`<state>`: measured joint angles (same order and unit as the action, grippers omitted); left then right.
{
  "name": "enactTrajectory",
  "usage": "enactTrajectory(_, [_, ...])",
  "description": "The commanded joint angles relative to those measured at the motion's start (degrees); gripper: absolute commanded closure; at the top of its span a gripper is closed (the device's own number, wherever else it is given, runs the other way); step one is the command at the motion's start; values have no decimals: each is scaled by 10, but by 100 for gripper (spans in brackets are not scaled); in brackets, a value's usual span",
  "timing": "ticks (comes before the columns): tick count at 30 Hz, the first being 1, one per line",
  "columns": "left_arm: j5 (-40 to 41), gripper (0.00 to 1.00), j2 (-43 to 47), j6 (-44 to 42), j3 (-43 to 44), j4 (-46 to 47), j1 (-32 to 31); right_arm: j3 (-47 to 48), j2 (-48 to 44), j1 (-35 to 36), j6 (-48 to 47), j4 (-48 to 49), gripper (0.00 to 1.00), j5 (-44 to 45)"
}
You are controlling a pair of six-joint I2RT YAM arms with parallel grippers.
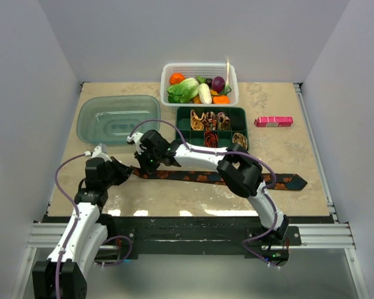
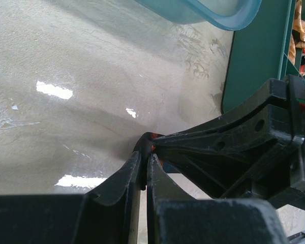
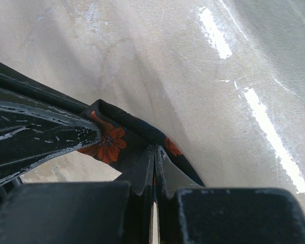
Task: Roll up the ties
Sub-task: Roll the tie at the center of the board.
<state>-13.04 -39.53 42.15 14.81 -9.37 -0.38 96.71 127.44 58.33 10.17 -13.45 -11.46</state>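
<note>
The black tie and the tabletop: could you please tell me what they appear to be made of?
The black tie: soft woven or printed fabric, matte with orange flowers; it creases and folds limply. The tabletop: hard, glossy beige marbled surface with sharp light reflections, perhaps polished stone or stone-look laminate.

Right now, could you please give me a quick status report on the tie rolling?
Left end effector shut on black tie, narrow end. Right end effector shut on same end. Rest of tie flat, unrolled. Right arm stretched over it.
</note>
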Motion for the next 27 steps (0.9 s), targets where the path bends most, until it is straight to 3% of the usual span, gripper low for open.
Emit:
enactTrajectory(1, [13, 100, 26, -13, 23, 4, 4, 3, 7, -1, 12, 21, 100, -20])
enactTrajectory(27, [-58, 100, 21, -3, -13, 70, 4, -25, 55, -8, 145, 132, 100, -72])
